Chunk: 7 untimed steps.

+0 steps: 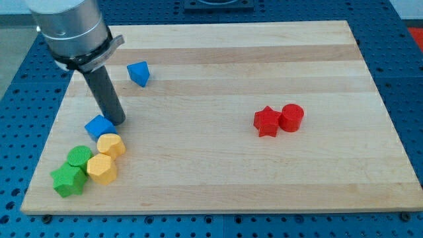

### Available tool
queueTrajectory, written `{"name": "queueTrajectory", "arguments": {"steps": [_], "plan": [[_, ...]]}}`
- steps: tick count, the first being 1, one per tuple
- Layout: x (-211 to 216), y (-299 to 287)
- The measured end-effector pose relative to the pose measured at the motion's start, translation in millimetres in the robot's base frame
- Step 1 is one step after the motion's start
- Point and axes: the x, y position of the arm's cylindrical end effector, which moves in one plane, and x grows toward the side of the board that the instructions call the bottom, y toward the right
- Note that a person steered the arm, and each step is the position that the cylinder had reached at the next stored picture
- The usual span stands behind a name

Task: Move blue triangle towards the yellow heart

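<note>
Seeing my tip [119, 121] resting beside blue cube [99, 126]; no fingers fitted; blue triangle [139, 73] looking light, rigid, slippery; pushing flat upper face toward yellow heart [102, 168].

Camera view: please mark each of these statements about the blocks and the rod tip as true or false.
1. The blue triangle touches a yellow block. False: it lies alone near the view's top left.
2. My tip is right beside the blue cube. True.
3. The two red blocks, the red star and the red cylinder, sit side by side. True.
4. The green blocks lie at the view's right. False: the green cylinder and the green star are at the bottom left.
5. Both yellow blocks lie below the blue cube in the view. True.
</note>
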Motion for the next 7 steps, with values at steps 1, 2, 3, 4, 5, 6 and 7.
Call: {"name": "queueTrajectory", "arguments": {"steps": [1,2,3,4,5,6,7], "plan": [[14,-10],[20,-17],[-24,-8],[-78,-1],[-124,-27],[-124,-27],[-141,-16]]}}
